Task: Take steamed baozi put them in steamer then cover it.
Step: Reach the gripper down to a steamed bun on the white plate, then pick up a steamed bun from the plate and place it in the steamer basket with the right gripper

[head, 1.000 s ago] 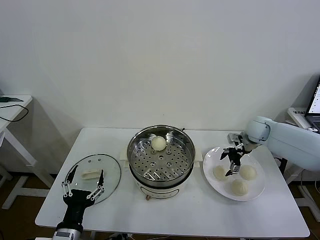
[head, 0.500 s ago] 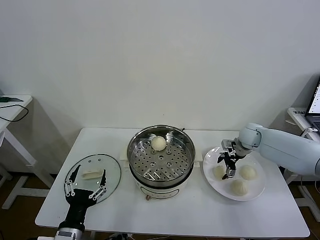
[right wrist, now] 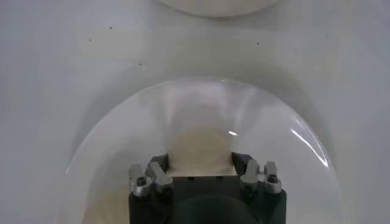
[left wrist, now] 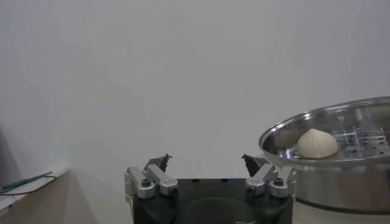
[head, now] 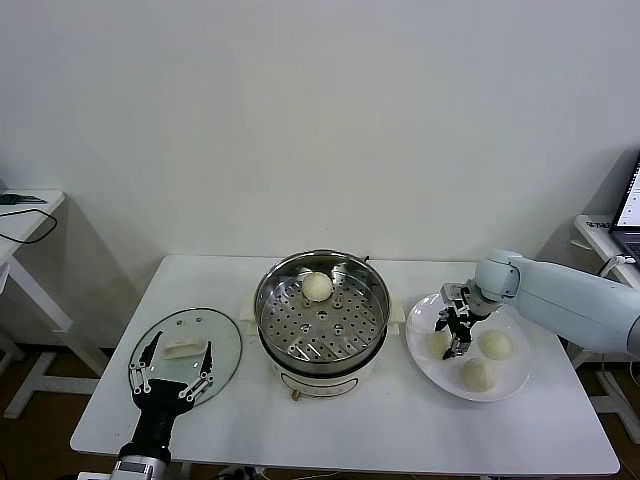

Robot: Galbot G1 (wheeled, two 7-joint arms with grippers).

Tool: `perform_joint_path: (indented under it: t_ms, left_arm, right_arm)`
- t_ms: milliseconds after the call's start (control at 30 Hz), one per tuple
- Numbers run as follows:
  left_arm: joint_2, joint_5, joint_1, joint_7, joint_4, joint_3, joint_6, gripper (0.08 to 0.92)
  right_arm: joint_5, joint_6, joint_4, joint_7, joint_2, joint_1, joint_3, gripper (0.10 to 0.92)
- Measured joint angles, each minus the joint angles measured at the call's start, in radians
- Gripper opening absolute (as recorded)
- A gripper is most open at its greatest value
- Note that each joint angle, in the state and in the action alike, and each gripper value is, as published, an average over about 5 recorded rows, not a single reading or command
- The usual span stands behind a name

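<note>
The steamer [head: 300, 368] stands at the table's middle with one baozi [head: 317, 286] on its perforated tray. The left wrist view shows this steamer [left wrist: 341, 176] and baozi [left wrist: 317, 144] too. Three more baozi lie on a white plate [head: 500, 390] to the right. My right gripper [head: 452, 335] reaches down onto the leftmost one [head: 436, 345]; in the right wrist view its fingers [right wrist: 155, 165] stand on both sides of that baozi [right wrist: 200, 146]. The glass cover [head: 220, 335] lies flat at the left. My left gripper [head: 172, 372] hovers open over the cover's near edge.
Two free baozi [head: 497, 344] [head: 479, 373] sit beside the one my right gripper is closing on on the plate. The cover's white handle [head: 181, 348] shows between my left fingers. A side table stands far left and a laptop far right.
My right gripper has come down and leftward onto the plate's leftmost baozi and is closing round it. The left gripper edged forward a little over the cover.
</note>
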Motion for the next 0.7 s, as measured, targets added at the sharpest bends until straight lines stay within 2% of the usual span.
perform_joint_path:
  t_ms: [333, 700]
  left_arm:
    - [0.006, 0.0, -0.007, -0.002, -0.008, 0.003, 0.003, 0.823]
    - [0.013, 0.0, -0.009, -0.004, -0.026, 0.008, 0.004, 0.823]
  right_arm:
    - [0.006, 0.019, -0.001, -0.101, 0.019, 0.089, 0.018, 0.629]
    - [0.079, 0.027, 0.052, -0.264, 0.123, 0.363, -0.043, 0.629]
